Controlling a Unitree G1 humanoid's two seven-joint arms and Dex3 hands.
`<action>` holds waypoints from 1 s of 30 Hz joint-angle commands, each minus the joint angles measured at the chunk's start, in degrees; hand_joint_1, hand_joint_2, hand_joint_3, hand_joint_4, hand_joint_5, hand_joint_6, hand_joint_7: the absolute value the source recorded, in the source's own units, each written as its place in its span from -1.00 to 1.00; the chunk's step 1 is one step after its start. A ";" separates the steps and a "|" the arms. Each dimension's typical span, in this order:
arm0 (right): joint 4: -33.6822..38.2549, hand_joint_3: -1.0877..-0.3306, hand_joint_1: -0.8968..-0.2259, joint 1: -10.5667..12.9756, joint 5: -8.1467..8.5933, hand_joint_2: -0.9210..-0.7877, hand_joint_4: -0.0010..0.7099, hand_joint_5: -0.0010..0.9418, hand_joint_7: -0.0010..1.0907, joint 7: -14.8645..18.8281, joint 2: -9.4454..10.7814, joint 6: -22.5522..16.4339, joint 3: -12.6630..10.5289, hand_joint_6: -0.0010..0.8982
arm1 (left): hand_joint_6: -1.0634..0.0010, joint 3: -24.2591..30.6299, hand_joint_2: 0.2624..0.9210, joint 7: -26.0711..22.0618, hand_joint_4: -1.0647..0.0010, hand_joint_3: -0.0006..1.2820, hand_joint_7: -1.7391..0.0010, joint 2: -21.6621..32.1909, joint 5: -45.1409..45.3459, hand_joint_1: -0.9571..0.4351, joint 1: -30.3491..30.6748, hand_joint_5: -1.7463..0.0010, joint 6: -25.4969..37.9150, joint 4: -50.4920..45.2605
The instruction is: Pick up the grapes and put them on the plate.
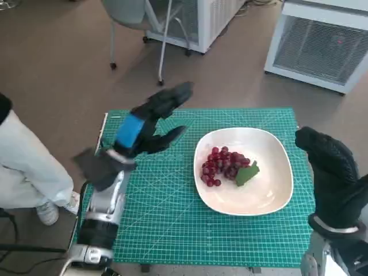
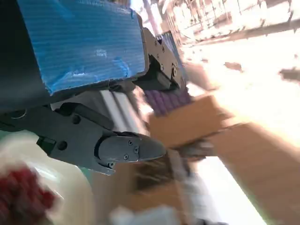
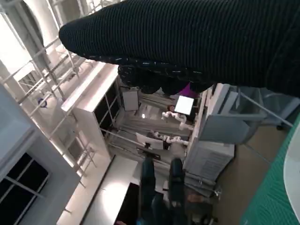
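The grapes (image 1: 223, 167) lie on the white plate (image 1: 270, 195), a dark red bunch with a green leaf (image 1: 248, 173) at its side nearest the right robot hand. The plate sits on the green cutting mat (image 1: 167, 213) that covers the bench, and every place below is told from this plate.

The left robot hand (image 1: 150, 123), black with blue tape (image 1: 130, 131) over its back, hangs above the mat just beside the plate, on the side away from the right robot hand. Its fingers (image 1: 172, 96) are spread wide apart and hold nothing; one points toward the far edge of the mat, another toward the plate's rim without touching it. In the left wrist view the same left robot hand (image 2: 117, 117) shows its taped back and one black fingertip (image 2: 136, 149) stretched out, with the plate (image 2: 51, 173) and a blurred red patch of the grapes (image 2: 23, 197) below it.

The right robot hand (image 1: 328, 172), in its black knitted glove, stands at the plate's other side, over the mat's edge and apart from the plate. Its fingers look curled inward, and nothing shows in them. The right wrist view shows only the glove (image 3: 197, 37) as a dark band, so the fingers cannot be read there.

On the floor beyond the mat, past the left robot hand, a person's pale trouser leg (image 1: 29, 167) and shoe (image 1: 49, 213) show.
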 commanded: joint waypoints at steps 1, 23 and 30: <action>-0.09 0.46 0.29 0.96 -0.19 -1.00 0.83 -0.99 0.06 -0.29 -0.10 2.31 0.77 -0.17 | 0.26 4.62 1.00 -5.92 0.50 -0.36 1.00 -1.66 -10.02 -0.58 8.08 1.00 1.29 -6.07; -0.14 0.46 0.30 1.07 0.67 -1.00 0.83 -0.99 0.08 0.42 -0.56 3.38 0.82 -0.18 | 0.26 5.07 1.00 -6.49 0.52 -0.35 0.99 -3.30 -11.59 -0.50 15.46 1.00 4.93 -15.87; -0.40 0.46 0.30 1.11 0.74 -1.00 0.83 -0.99 0.08 0.48 -0.80 3.76 0.74 -0.18 | 0.25 5.17 1.00 -6.70 0.51 -0.37 0.98 -3.28 -10.93 -0.49 15.75 0.99 4.32 -16.10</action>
